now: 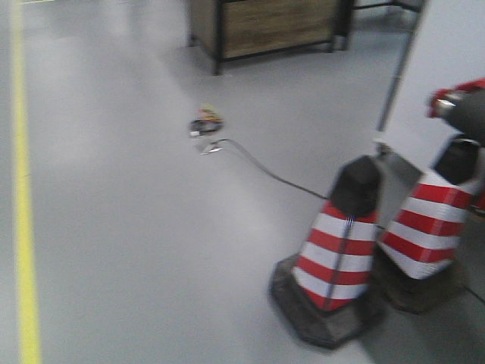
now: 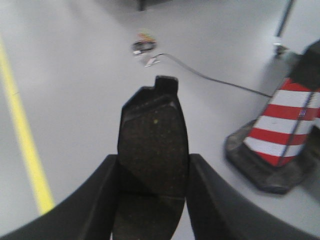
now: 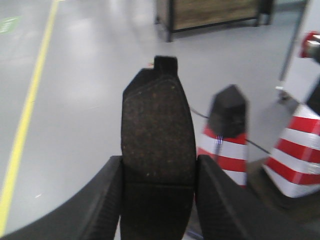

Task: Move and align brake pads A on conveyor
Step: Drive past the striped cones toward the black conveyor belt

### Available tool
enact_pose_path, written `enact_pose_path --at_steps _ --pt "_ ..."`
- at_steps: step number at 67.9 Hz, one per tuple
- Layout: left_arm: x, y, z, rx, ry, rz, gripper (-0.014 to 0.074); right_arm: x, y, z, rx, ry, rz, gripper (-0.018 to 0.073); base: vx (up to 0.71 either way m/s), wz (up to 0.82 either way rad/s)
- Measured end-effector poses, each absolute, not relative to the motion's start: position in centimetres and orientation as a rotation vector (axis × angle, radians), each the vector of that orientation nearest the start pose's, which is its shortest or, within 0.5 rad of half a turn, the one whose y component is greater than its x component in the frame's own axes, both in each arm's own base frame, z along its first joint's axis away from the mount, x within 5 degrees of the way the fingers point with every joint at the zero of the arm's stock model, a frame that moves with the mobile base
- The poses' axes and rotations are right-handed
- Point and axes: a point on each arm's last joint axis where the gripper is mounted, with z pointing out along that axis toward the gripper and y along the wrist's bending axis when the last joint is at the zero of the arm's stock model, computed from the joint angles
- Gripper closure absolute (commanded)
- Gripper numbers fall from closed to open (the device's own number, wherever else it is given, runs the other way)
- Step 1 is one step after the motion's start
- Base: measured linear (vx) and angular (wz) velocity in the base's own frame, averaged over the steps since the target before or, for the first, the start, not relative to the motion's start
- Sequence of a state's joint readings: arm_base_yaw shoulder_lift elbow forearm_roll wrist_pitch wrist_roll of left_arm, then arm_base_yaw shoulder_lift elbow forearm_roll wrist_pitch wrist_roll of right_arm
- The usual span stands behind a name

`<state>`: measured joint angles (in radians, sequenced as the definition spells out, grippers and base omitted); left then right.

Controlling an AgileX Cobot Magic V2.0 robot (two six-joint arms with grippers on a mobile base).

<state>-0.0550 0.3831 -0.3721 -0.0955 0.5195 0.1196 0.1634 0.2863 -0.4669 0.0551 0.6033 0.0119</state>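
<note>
A pale grey glossy floor (image 1: 114,227) fills all three views, with no desk and no dark charcoal belt anywhere in them, so the conveyor's direction from either arm cannot be told. At the top centre of the front view stands a wooden cabinet on a black frame (image 1: 280,26). At lower right are two red-and-white striped traffic cones with black bases, the nearer (image 1: 337,250) just beside the farther (image 1: 428,227). A yellow painted line (image 1: 23,227) runs down the left edge. In the left wrist view the left jaws are clamped on a flat dark grey brake pad (image 2: 152,145), one black finger on each long side. The right jaws grasp a second dark grey brake pad (image 3: 157,135) the same way. Each pad's long axis points straight out from its jaws, up the frame, with a small square tab at the far end. Both pads hang above the floor, so placing probably waits until the belt comes into view. A thin dark cable (image 1: 273,173) trails to a small tangled object (image 1: 206,121) at upper centre.
</note>
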Motion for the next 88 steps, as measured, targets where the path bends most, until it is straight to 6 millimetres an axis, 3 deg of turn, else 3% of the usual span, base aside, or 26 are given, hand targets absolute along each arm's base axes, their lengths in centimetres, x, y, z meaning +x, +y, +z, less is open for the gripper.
enact_pose_path --at_steps 88 --pt "8.26 -0.89 26.65 0.122 2.009 -0.060 0.0603 6.06 1.28 29.74 -0.123 1.905 0.178 0.0566 0.16 -0.82"
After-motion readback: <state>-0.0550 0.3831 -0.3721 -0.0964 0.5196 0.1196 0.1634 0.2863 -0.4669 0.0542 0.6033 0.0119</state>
